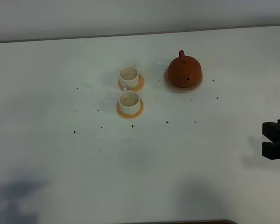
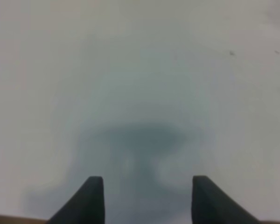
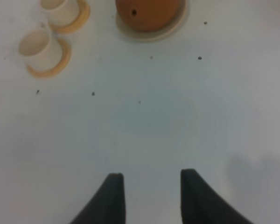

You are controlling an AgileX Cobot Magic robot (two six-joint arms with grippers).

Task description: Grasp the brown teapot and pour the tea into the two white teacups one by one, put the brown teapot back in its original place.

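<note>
The brown teapot (image 1: 184,72) (image 3: 149,14) sits upright on its pale beige saucer (image 1: 183,89) (image 3: 177,25) at the back right of centre, with its spout towards the front. To its left stand the two white teacups, one behind (image 1: 129,76) (image 3: 60,9) and one in front (image 1: 130,102) (image 3: 37,45). Each rests on an orange coaster (image 1: 129,113), and their insides look pale beige. My right gripper (image 1: 267,139) (image 3: 151,175) is open and holds nothing, at the right edge well in front of the teapot. My left gripper (image 2: 147,179) hangs open over bare table and does not show in the exterior high view.
Small dark specks (image 1: 167,122) are scattered over the white table (image 1: 84,163) around the cups and teapot. The table's back edge meets a grey wall (image 1: 130,14). A dark strip (image 1: 191,222) runs along the front edge, and a shadow (image 1: 14,200) lies at the front left.
</note>
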